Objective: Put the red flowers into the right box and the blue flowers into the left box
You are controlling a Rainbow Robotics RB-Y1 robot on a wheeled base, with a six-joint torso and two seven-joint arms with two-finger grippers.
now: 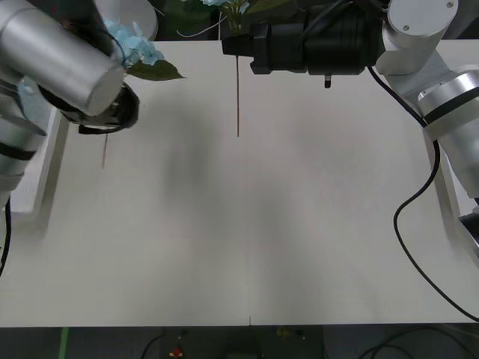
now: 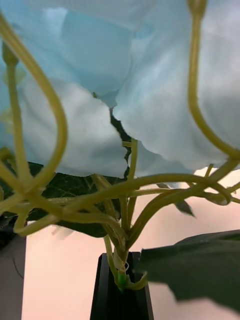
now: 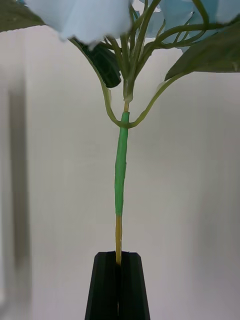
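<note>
The front view looks forward and down from above both arms onto the desk [image 1: 247,224]. Each wrist view sits close behind its own end effector, looking along the fingers at a blue flower stem, also seen from the front.

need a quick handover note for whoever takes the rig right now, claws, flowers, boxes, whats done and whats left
Left claw: shut on the stem of a blue flower, held up at the table's far left, beside the left box.
Right claw: shut on the stem top of a second blue flower, held at the far centre of the table, its stem hanging toward the robot.
Right box: a strip of rim shows behind the right arm.
Done: both blue flowers picked up.
Left: place both in the left box; the right one must cross over. Red flowers' status can't be judged.
</note>
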